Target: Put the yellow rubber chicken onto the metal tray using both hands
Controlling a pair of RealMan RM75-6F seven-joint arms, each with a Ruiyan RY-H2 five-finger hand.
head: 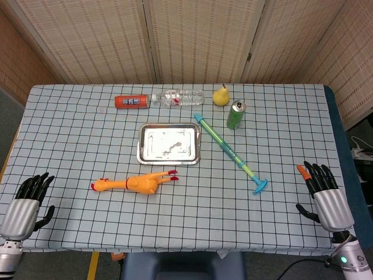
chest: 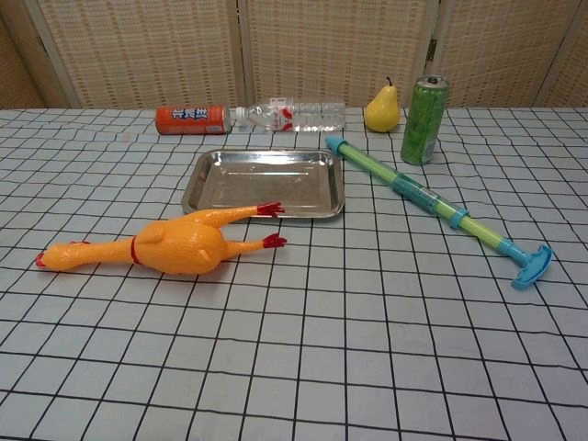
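Note:
The yellow rubber chicken (head: 135,183) (chest: 162,244) lies on its side on the checked cloth, head to the left and red feet toward the tray. Just behind it sits the metal tray (head: 169,158) (chest: 200,175), with nothing in it. My left hand (head: 28,203) is in the air at the table's front left corner, fingers spread and holding nothing, well left of the chicken. At the front right corner my right hand (head: 324,192) is likewise spread and holds nothing. Neither hand shows in the chest view.
A green and blue water pump toy (head: 230,150) (chest: 434,202) lies diagonally right of the tray. Along the back are an orange can (head: 131,101) on its side, a lying plastic bottle (head: 178,97), a yellow pear (head: 220,95) and a green can (head: 235,114).

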